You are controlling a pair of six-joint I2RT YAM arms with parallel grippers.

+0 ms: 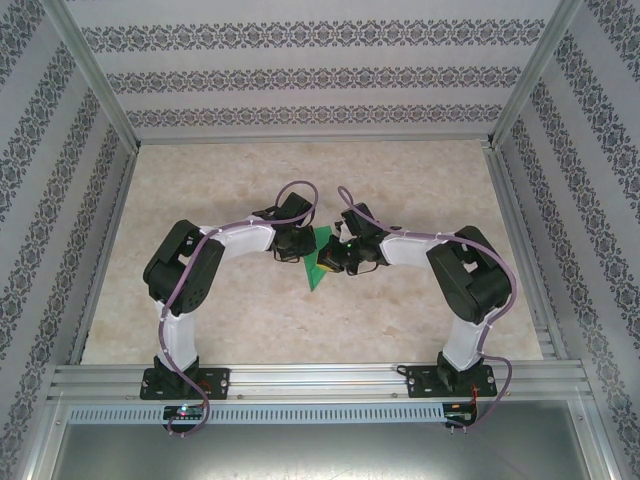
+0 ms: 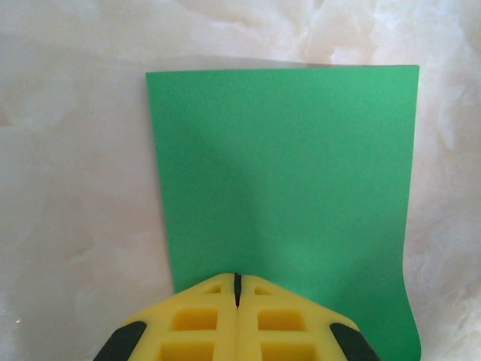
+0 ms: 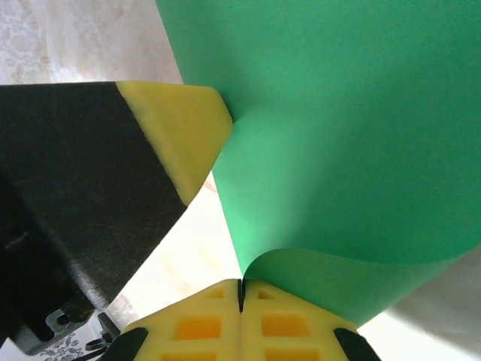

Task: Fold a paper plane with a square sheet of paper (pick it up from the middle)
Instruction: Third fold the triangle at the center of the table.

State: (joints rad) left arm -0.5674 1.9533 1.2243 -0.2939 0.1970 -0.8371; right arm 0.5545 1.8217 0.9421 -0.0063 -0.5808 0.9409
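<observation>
Holding green paper [image 1: 322, 262] mid-table [image 1: 420, 190], between the arms. Clamped shut on its left edge with left gripper [image 2: 237, 282], on its curling right edge with right gripper [image 3: 241, 289]. Gripped from both sides, probably to steady sheet for first fold.

Both arms bent elbows-out, forearms angled inward so the wrists nearly meet at centre. Left gripper [image 2: 237, 277] and right gripper [image 3: 241, 282] face each other, just apart. Jaws on both pressed tight together, each pinching an edge of the paper [image 2: 285, 173].
</observation>
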